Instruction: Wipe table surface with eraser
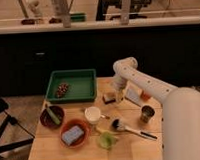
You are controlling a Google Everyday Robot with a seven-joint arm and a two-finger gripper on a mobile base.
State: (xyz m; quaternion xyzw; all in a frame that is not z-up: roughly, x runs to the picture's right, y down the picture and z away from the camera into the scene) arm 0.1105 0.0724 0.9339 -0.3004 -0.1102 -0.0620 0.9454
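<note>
The table surface (pixel 56 149) is a pale plank tabletop. The eraser (pixel 110 97), a small tan block with a dark underside, lies on it just right of the green tray. My gripper (pixel 117 94) reaches down from the white arm (pixel 143 82) and sits right at the eraser, at its right side. The gripper partly covers the eraser.
A green tray (pixel 71 85) with a dark cluster sits at the back left. A dark bowl (pixel 51 116), a red bowl with a blue sponge (pixel 73 134), a white cup (pixel 93 115), a green cup (pixel 107 140), a black-bristled brush (pixel 126 128), a metal can (pixel 147 114) and an orange object (pixel 146 96) lie about.
</note>
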